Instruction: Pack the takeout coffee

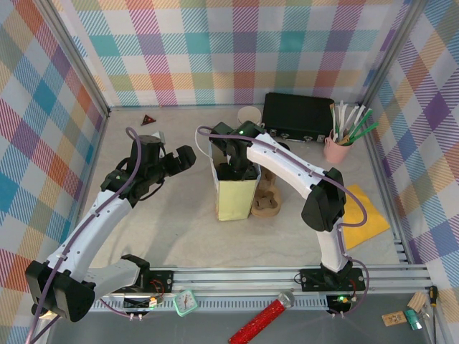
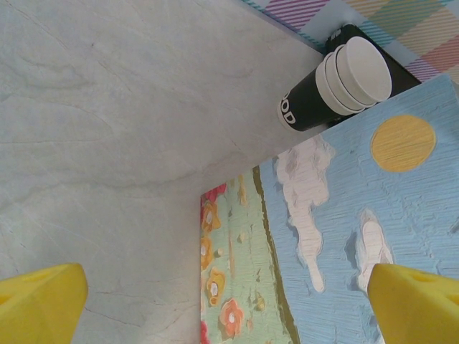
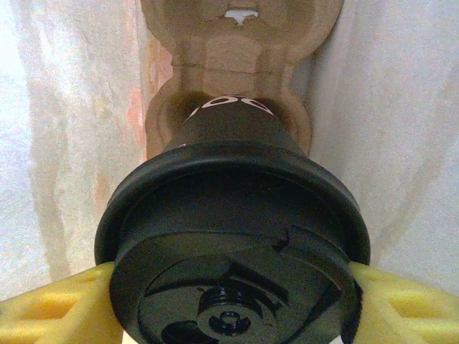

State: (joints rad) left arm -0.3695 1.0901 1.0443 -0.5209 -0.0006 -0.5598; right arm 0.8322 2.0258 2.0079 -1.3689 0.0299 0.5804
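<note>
Checkered walls [image 1: 215, 43] stand around a pale table [image 1: 172, 222], and a paper bag [image 1: 237, 197] stands upright in its middle. I see my right gripper [image 1: 233, 170] reaching down into the open top of the bag. From the right wrist, the coffee cup [image 3: 233, 215] sits in a socket of a cardboard tray [image 3: 240, 43] between the bag's white sides, and the yellow fingers [image 3: 57, 308] touch its black lid on both sides, so the right gripper [image 3: 233, 308] has hold of it. My left gripper [image 1: 185, 159] hangs just left of the bag, spread wide, nothing in it. Its camera shows the bag's painted side and a stack of cups [image 2: 337, 86] standing beyond.
</note>
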